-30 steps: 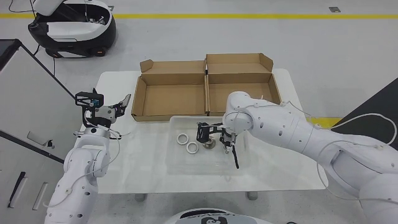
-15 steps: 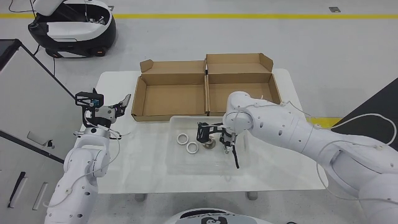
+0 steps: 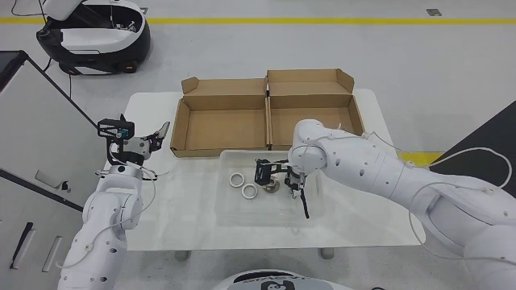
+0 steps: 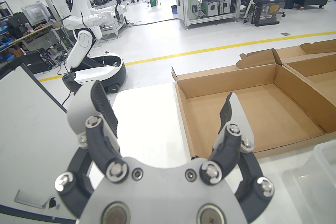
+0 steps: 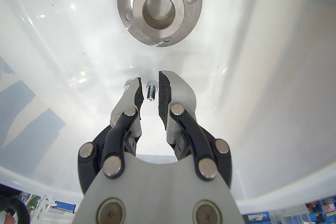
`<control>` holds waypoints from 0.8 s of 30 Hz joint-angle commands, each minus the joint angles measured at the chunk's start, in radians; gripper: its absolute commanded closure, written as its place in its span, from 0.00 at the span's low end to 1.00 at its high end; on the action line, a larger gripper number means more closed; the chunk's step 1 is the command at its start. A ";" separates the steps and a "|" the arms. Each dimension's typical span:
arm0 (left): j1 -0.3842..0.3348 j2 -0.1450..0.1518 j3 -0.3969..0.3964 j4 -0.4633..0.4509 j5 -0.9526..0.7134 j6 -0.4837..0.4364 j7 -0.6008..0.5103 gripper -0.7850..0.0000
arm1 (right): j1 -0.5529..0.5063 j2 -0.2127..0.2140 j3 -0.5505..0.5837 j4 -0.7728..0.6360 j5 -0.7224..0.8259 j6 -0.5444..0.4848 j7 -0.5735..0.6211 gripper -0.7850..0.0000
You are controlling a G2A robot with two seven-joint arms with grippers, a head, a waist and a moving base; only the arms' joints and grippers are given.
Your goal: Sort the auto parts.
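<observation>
In the right wrist view a small silver bolt [image 5: 150, 92] lies on the floor of the clear plastic bin [image 5: 275, 78], between the pads of my right gripper [image 5: 149, 78]. The pads stand narrowly apart, with slim gaps on both sides of the bolt. A second bolt [image 5: 127, 83] peeks out beside one finger. A round steel flange [image 5: 159, 3] with bolt holes lies just beyond the fingertips. From above, my right gripper [image 3: 293, 184] is down inside the bin [image 3: 230, 209]. My left gripper [image 3: 145, 141] hangs open and holds nothing over the table's left edge, beside the left cardboard box [image 4: 249, 109].
Two open cardboard boxes [image 3: 219, 125] [image 3: 310, 113] stand side by side behind the bin. Two white rings [image 3: 236, 180] [image 3: 250, 192] also lie in the bin. Another robot [image 3: 93, 36] is parked on the floor at the back left.
</observation>
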 commanded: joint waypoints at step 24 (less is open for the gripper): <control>0.000 0.000 0.000 0.000 0.000 0.000 0.000 0.00 | 0.018 -0.001 0.000 0.009 0.005 -0.005 -0.005 1.00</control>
